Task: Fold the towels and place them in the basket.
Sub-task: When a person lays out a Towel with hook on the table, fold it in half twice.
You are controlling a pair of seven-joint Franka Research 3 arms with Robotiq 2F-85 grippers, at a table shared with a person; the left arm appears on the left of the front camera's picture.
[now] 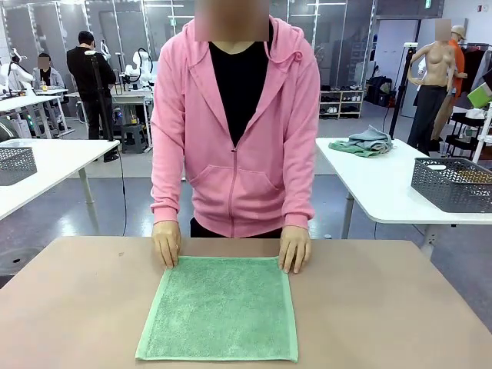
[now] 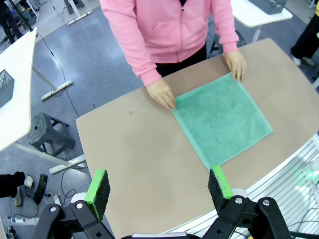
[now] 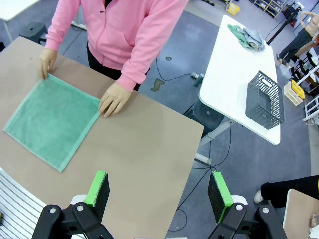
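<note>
Green towel point(image 1: 219, 307) flat on tan table point(image 1: 384, 307), person's hands point(image 1: 294, 247) on far corners

Grey floor point(image 1: 100, 219); white side tables point(image 1: 377, 184) (both sides)

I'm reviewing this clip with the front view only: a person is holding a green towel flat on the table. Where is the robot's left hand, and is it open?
Observer: The left wrist view shows the left hand wide open, hanging above a bare stretch of the table, apart from the towel.
Operator: And the right one?
Observer: In the right wrist view the right hand is open too. It hangs over the table's bare side, with the towel lying off to one side of it, and it holds nothing.
</note>
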